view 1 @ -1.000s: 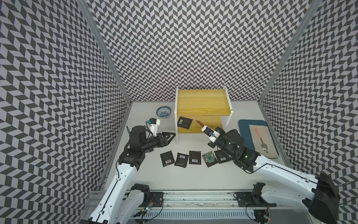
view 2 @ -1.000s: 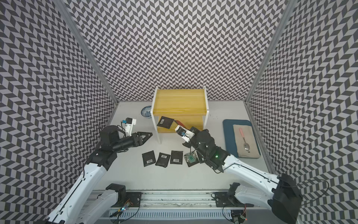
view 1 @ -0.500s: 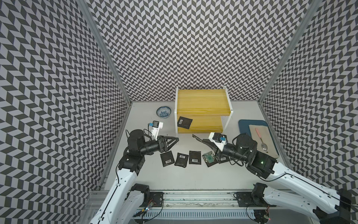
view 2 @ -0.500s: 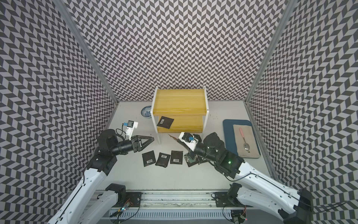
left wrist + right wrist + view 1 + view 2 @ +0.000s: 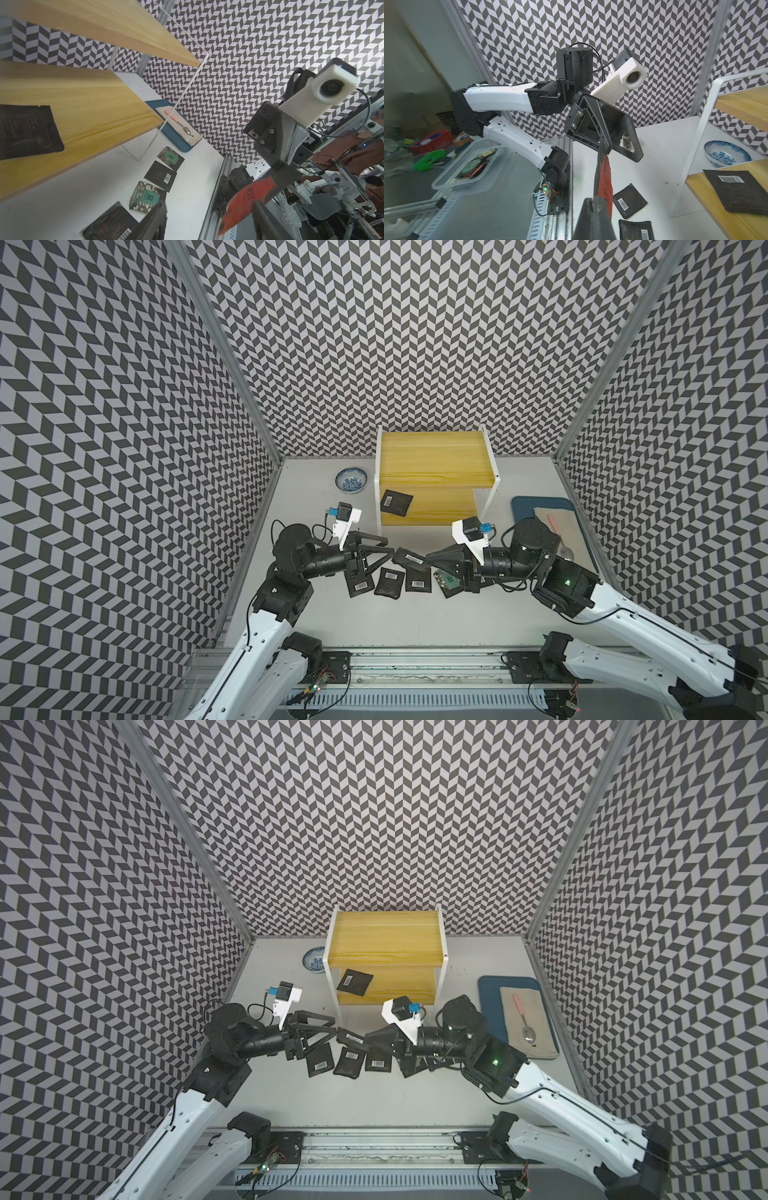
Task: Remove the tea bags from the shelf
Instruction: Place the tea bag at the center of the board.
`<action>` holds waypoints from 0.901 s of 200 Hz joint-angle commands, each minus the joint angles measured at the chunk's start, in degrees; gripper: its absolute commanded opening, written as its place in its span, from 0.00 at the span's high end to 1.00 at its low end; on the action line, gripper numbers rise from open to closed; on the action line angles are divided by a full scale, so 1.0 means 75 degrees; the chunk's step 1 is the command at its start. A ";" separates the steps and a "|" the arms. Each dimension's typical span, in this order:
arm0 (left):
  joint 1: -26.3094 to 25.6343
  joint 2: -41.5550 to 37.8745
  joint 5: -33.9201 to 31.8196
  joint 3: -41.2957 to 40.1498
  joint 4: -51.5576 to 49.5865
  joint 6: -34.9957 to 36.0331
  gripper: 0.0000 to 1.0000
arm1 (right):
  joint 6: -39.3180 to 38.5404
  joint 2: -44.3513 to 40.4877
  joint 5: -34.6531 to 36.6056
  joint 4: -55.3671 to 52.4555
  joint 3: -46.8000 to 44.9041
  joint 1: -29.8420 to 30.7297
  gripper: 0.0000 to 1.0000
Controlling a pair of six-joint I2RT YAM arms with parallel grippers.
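Tea bag [image 5: 409,559] pinched tight in right gripper [image 5: 430,559], poked btwn wide-open left gripper [image 5: 380,556], holding nothing. Might drop if let go too soon. Other bag [image 5: 396,502] on lower shelf [image 5: 440,502] board.

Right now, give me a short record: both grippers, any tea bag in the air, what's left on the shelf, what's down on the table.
right gripper: fingers shut on held tea bag, extended toward left arm
left gripper: fingers open around that bag's free end, not closed on it
shelf: one black tea bag on lower board
table tea bags: a row, partly hidden under right arm
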 commanded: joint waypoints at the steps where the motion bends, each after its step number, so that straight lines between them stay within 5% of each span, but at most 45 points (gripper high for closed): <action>1: -0.0152 -0.0140 0.0171 0.0095 0.0637 -0.0022 0.32 | 0.0573 0.0145 -0.0754 0.0549 0.0176 -0.0167 1.00; 78: -0.0545 -0.0109 0.0293 -0.0034 0.0746 -0.0066 0.45 | 0.1127 0.0496 -0.1225 0.1223 0.0216 -0.0413 1.00; 180: -0.0526 -0.0118 0.0290 -0.0120 0.0760 -0.0187 0.34 | 0.1190 0.0352 -0.0940 0.1206 -0.0024 -0.0813 1.00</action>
